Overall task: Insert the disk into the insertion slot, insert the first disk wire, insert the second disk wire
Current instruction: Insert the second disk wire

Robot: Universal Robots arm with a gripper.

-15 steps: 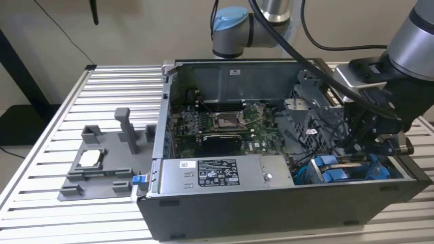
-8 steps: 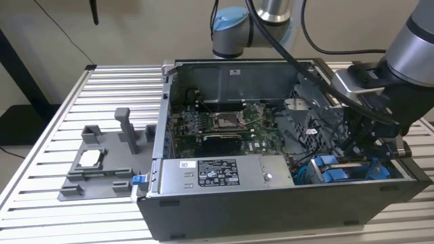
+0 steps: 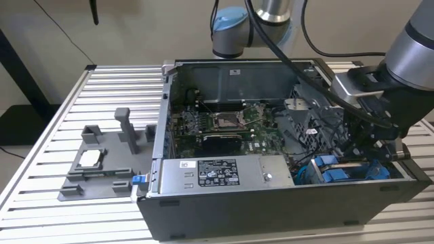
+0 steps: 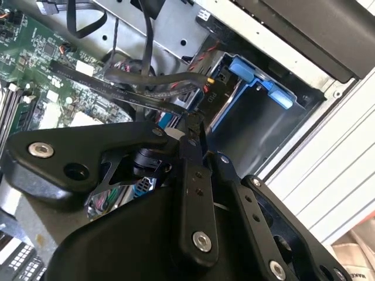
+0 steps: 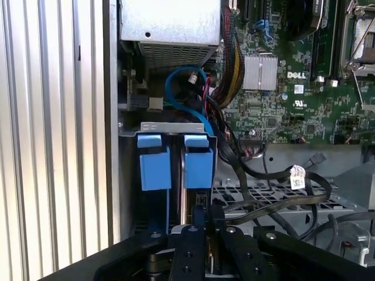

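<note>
Exterior view: my claw (image 3: 379, 152) reaches into the computer case (image 3: 271, 203), above the insertion slot (image 3: 342, 170) with blue tabs. Its fingers look pressed together on a thin black cable (image 4: 158, 88), probably limp; grip the stiff plug.

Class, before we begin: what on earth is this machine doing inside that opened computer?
A robot arm has reached into the open computer case lying on a slatted table. Its gripper is low in the corner by the insertion slot, right at the blue plastic tabs, with loose black cables beside it. The grey fixture tray sits outside the case, at the exterior view's left.
</note>
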